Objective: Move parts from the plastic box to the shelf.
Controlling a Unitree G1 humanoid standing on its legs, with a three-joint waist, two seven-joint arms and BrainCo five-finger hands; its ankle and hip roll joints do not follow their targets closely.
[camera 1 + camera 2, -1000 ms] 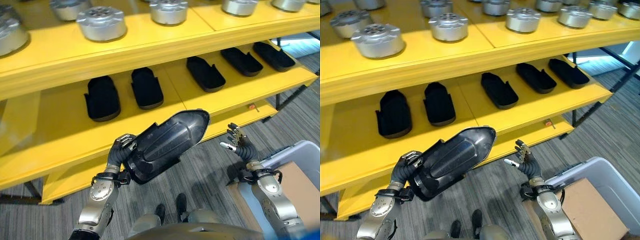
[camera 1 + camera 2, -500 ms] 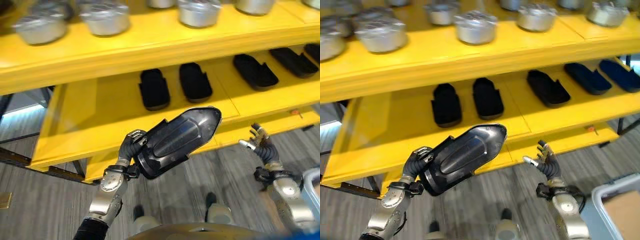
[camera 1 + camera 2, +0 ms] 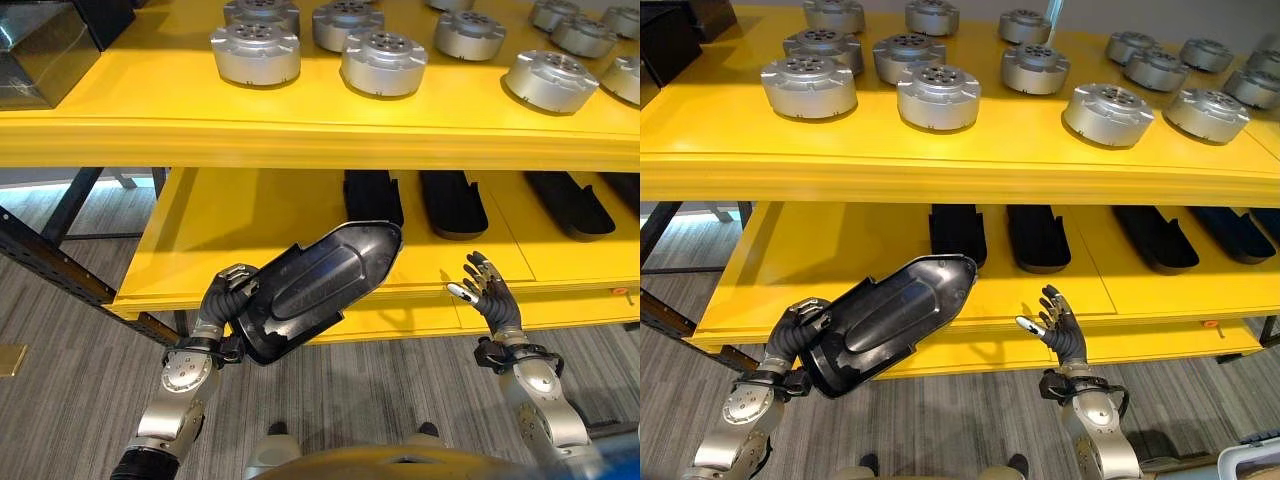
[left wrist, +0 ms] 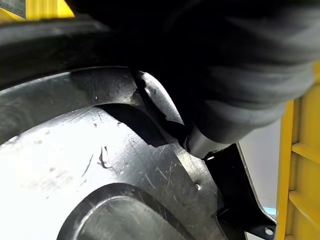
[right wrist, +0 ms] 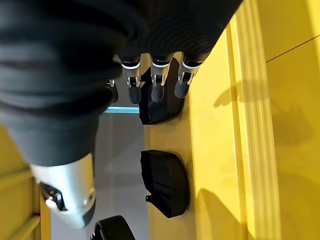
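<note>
The left hand (image 3: 228, 293) has its fingers curled round the wide rear end of a long black shell-shaped part (image 3: 318, 290), gripping it by that end so that the tapered nose is free to lead; the part juts up and away from the hand toward the yellow shelf (image 3: 300, 148), its nose just in front of the lower level's front edge and not yet resting on anything. The right hand (image 3: 488, 296) hangs beside it with fingers spread and empty, palm turned toward the part (probably ready to steady it). Farther back, on the lower level, black parts (image 3: 453, 202) lie side by side pointing inward, with bare yellow board left of them, a likely spot for this one. Silver round parts (image 3: 938, 96) fill the upper level.
</note>
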